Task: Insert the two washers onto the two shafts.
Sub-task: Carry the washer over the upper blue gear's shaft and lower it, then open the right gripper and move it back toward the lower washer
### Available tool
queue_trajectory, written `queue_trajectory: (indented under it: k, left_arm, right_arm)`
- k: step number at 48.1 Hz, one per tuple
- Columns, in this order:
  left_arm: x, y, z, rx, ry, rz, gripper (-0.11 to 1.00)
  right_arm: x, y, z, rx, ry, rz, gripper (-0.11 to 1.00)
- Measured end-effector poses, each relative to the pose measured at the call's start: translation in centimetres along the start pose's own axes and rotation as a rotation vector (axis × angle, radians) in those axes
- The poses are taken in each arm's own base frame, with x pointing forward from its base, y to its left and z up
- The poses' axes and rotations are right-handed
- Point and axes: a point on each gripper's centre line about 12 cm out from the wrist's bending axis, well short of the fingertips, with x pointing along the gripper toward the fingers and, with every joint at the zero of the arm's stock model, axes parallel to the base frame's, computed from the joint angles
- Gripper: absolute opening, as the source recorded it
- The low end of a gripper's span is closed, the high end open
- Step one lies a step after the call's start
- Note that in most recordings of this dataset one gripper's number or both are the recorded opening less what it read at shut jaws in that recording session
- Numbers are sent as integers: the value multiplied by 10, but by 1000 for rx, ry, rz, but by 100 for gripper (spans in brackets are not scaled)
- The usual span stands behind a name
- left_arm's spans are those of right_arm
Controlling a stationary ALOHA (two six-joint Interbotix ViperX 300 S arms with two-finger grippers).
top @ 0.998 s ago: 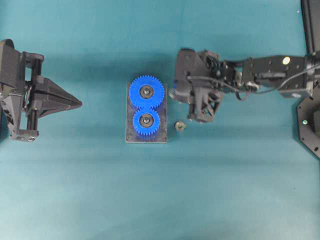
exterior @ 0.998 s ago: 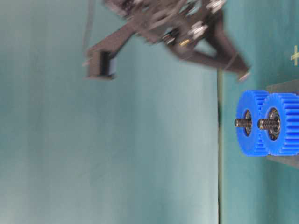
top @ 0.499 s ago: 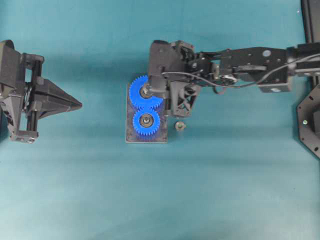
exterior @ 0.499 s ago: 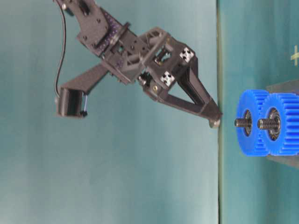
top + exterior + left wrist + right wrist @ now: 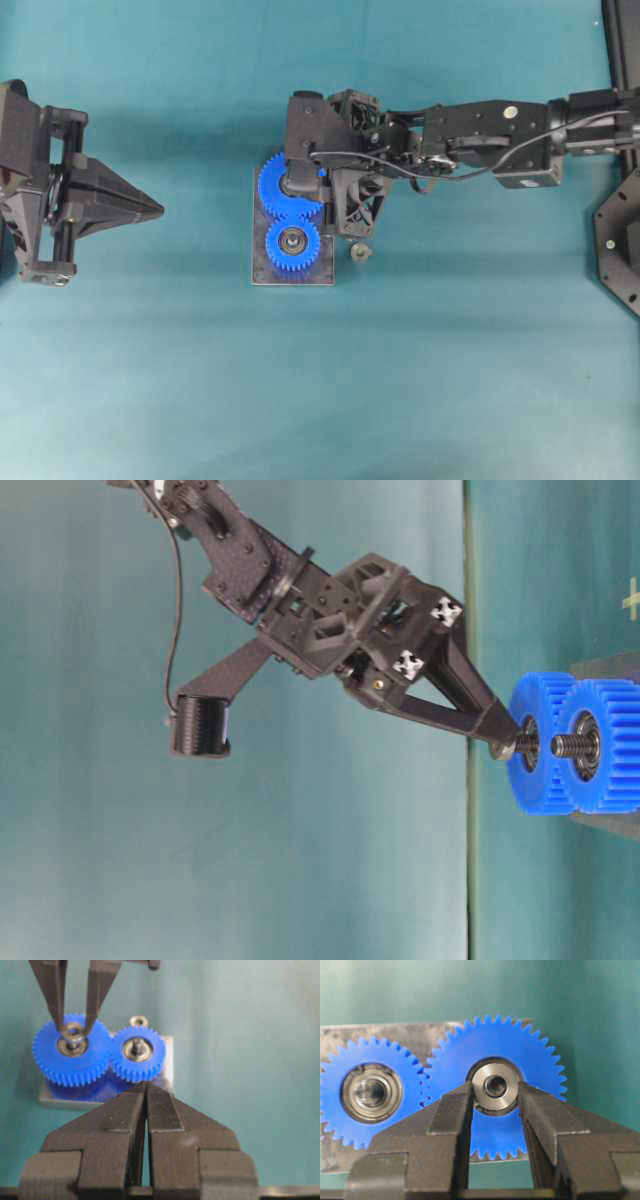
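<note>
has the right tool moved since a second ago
Yes. In the overhead view the right tool has travelled left from beside the grey base plate to over the larger blue gear, bringing its held washer down onto that gear's shaft.

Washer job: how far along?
Done: right gripper has the washer pinched between its fingertips and carried over the larger gear. In hand: lining its hole up with that gear's shaft, tip about at the washer. Left: slide it down and release. Left gripper is shut, parked apart.
</note>
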Motion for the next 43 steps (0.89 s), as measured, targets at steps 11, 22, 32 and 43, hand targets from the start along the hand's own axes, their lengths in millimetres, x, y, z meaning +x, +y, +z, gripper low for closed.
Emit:
queue_trajectory:
  k: [11,22,32,43]
  left_arm:
    - [1,-1,-1,-3,3,-3,0]
    - [1,-1,-1,-3,3,-4,0]
    - [1,-1,-1,-3,3,-4,0]
    - [1,-1,-1,-2,4,-5,0]
  right_arm:
    - [2,-1,-1,1,3,-2,33]
    - [3,-1,-1,1,3,-2,33]
    - [3,-1,-1,1,3,-2,33]
    - [4,-3,-1,5,-1,-4,33]
